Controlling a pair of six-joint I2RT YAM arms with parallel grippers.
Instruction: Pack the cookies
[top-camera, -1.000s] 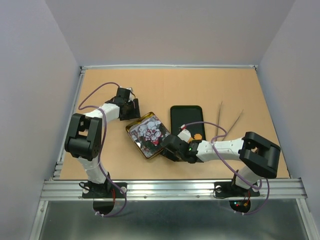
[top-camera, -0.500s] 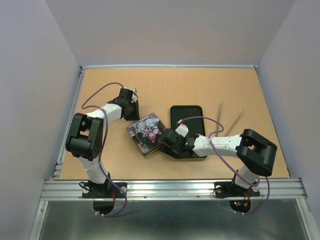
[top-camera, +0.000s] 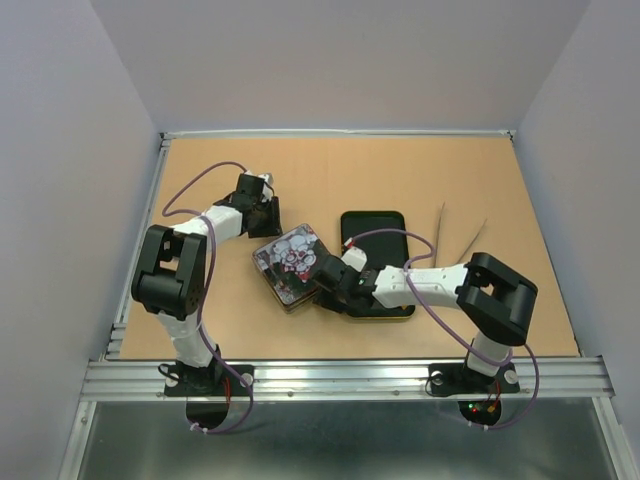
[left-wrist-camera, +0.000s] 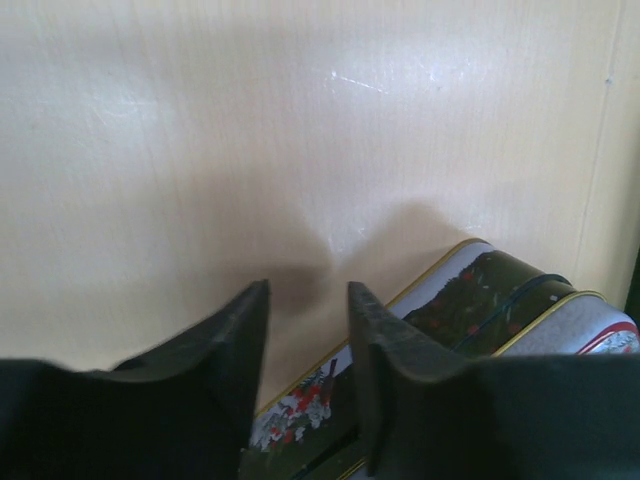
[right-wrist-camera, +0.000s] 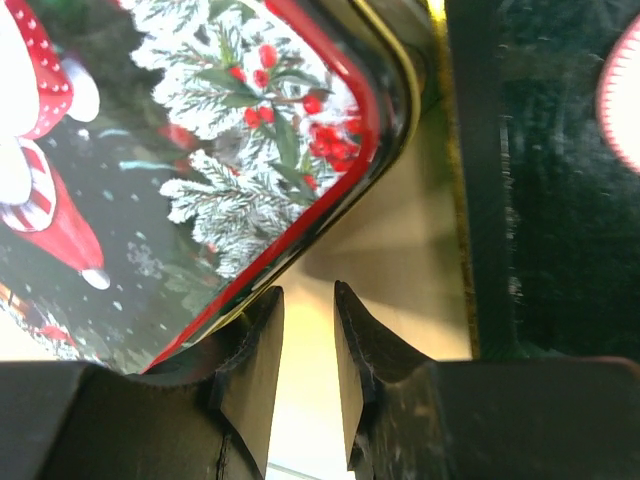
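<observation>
While its printed lid is on, the Christmas tin hides whatever is inside, so any cookies in it cannot be seen in any view. From above, the tin lies turned like a diamond, just left of the middle of the tan table. A black oblong tray lies just to its right.

The left gripper is at the tin's upper left corner. In the left wrist view this gripper has its fingers a small way apart, with table and the tin's edge showing between them. The tin's gold-edged corner is at the lower right of that view, beside the right-hand finger, and I cannot tell whether they touch.

The right gripper lies low at the tin's lower right edge, in the gap between tin and tray. In the right wrist view this gripper has its fingers nearly together, with a narrow slit of table between them and nothing held. The lid's holly and red rim fill the upper left of that view, and the tray fills the right. A round pink-and-white shape is cut off by the right edge, too little to name.

Two thin sticks lie right of the tray.
</observation>
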